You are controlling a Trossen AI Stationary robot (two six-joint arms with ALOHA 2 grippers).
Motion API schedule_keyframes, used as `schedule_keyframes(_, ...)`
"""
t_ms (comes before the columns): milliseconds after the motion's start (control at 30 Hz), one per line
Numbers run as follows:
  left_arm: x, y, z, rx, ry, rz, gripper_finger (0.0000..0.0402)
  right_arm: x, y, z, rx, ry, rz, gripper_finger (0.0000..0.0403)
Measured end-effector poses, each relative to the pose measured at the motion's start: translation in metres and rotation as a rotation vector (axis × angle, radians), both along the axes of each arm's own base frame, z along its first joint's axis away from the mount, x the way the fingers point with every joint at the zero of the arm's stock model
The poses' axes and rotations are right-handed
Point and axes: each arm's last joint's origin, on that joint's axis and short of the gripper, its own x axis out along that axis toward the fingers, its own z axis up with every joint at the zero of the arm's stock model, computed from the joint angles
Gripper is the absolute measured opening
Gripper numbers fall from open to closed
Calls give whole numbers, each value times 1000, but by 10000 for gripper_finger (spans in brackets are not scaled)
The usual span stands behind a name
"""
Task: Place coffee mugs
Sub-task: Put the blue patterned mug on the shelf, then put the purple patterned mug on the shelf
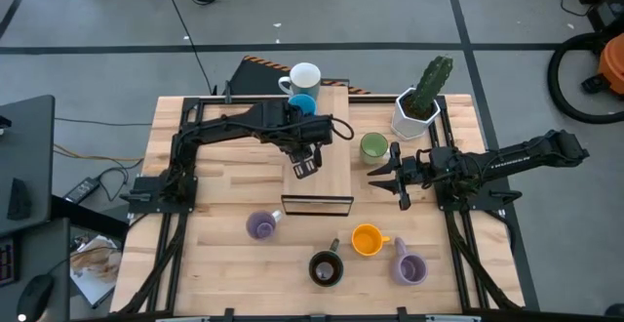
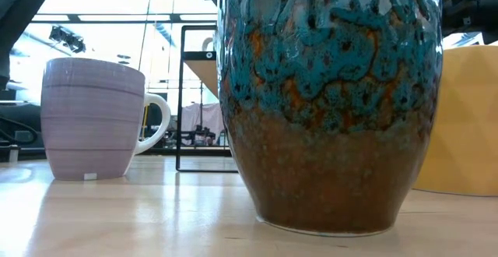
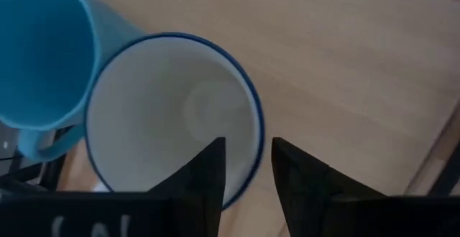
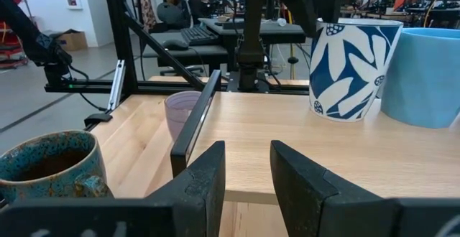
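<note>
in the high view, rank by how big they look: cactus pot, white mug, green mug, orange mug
1. cactus pot, clearly largest, more so with its plant
2. white mug
3. orange mug and green mug: too alike to rank.

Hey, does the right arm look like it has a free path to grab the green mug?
Probably yes. The right end effector hovers just right of the green mug, with only bare table between them. The cactus pot stands close behind, so a low approach from the side seems safest.
</note>
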Motion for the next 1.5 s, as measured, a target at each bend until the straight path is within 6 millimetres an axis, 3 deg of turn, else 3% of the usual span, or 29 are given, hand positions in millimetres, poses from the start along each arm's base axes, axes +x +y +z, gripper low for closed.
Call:
schedule_keyframes(700, 0, 3, 1, 103, 39, -69, 120, 0, 0, 0, 1, 1, 1, 117)
schedule_keyframes(1167, 0, -12, 1, 173, 62, -145, 122, 0, 0, 0, 0, 0, 1, 117)
schedule_keyframes(1500, -1, -35, 5, 323, 97, -247, 187, 0, 0, 0, 0, 1, 1, 117)
